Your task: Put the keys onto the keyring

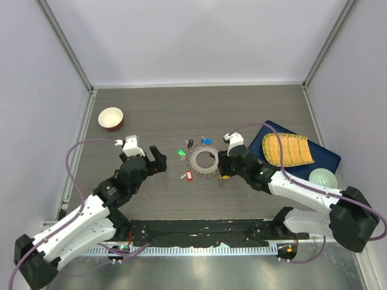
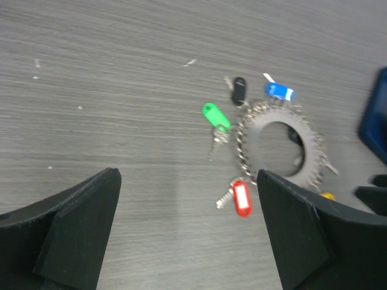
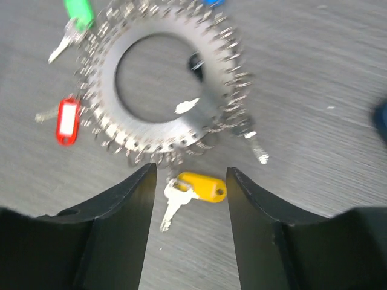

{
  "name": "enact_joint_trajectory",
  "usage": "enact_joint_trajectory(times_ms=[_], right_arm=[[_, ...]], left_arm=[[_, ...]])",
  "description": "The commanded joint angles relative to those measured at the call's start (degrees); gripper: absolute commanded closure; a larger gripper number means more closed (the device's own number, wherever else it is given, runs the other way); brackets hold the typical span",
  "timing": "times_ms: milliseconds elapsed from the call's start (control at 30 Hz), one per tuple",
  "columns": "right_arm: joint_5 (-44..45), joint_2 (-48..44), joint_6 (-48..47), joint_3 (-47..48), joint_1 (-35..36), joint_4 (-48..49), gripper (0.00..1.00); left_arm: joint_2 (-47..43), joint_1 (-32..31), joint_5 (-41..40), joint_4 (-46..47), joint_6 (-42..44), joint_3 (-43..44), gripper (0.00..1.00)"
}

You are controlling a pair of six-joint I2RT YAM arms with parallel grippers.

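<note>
Grey worktop (image 1: 151, 115) carrying keyring (image 3: 130, 130). Right end effector (image 3: 190, 171) above yellow key (image 3: 202, 186), released; centring on tag advisable before clenching. Left end effector (image 2: 187, 175) released too.

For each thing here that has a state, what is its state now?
left gripper: open, holding nothing.
right gripper: open, jaws above the yellow-tag key.
yellow-tag key: flat on the table, off the keyring.
keyring: flat on the table.
red-tag key: at the keyring's rim, attachment unclear.
green-tag key: same.
bowl: upright, empty.

The right wrist view's top edge cuts off the green-tagged key (image 3: 77, 13) and the blue tag (image 3: 213, 2), both blurred.
</note>
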Motion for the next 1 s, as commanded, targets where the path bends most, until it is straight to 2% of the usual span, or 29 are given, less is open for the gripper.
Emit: enact_joint_trajectory(times_ms=[0, 33, 100, 133, 200, 233, 367, 467, 567, 600, 667, 800, 967], right_arm=[[9.1, -3.2, 4.0, 4.8, -4.5, -3.4, 0.31], [10.3, -4.5, 4.4, 5.6, -5.2, -4.3, 0.28], [13.2, -5.8, 5.6, 7.7, -6.7, -6.9, 0.2], [18.2, -6.5, 6.3, 8.6, -7.3, -8.2, 0.08], [21.5, -8.7, 5.5, 11.0, -8.6, -11.5, 0.0], [24.8, -9.8, 5.2, 11.6, -8.7, -12.3, 0.0], [30.8, -18.9, 3.6, 11.7, -8.7, -13.8, 0.0], [34.4, -27.3, 3.0, 11.3, -8.7, -15.7, 0.0], [35.3, -35.7, 1.9, 10.9, -8.7, -17.2, 0.0], [34.9, -37.8, 1.6, 11.0, -8.7, -18.1, 0.0], [34.9, -43.3, 0.1, 11.6, -8.7, -19.3, 0.0], [36.2, -52.0, -4.9, 11.4, -8.7, -20.5, 0.0], [37.8, -62.4, -8.6, 8.1, -8.7, -17.7, 0.0]], left_arm=[[6.1, 7.5, 7.7, -1.7, -0.2, 6.2, 0.0], [7.3, 11.9, 13.0, -2.0, -0.4, 7.6, 0.0], [9.2, 16.7, 17.5, -2.1, -1.2, 8.6, 0.0], [9.5, 21.5, 19.8, -3.0, -2.3, 9.6, 0.0], [9.3, 25.5, 24.5, -4.4, -2.8, 11.0, 0.0], [9.0, 27.4, 24.3, -7.4, -2.5, 13.3, 0.0], [5.0, 27.6, 12.0, -16.9, -1.5, 20.0, 0.0], [-2.9, 27.6, 5.7, -19.5, 0.5, 20.7, 0.0], [-15.9, 27.6, 5.8, -14.3, 6.0, 16.2, 0.0], [-18.9, 27.6, 7.9, -13.1, 10.4, 14.9, 0.0], [-26.4, 27.6, 9.7, -12.1, 13.7, 12.8, 0.0], [-33.8, 27.6, 9.5, -12.7, 15.3, 10.1, 0.0], [-36.1, 27.6, 10.0, -13.7, 15.7, 9.1, 0.0]])
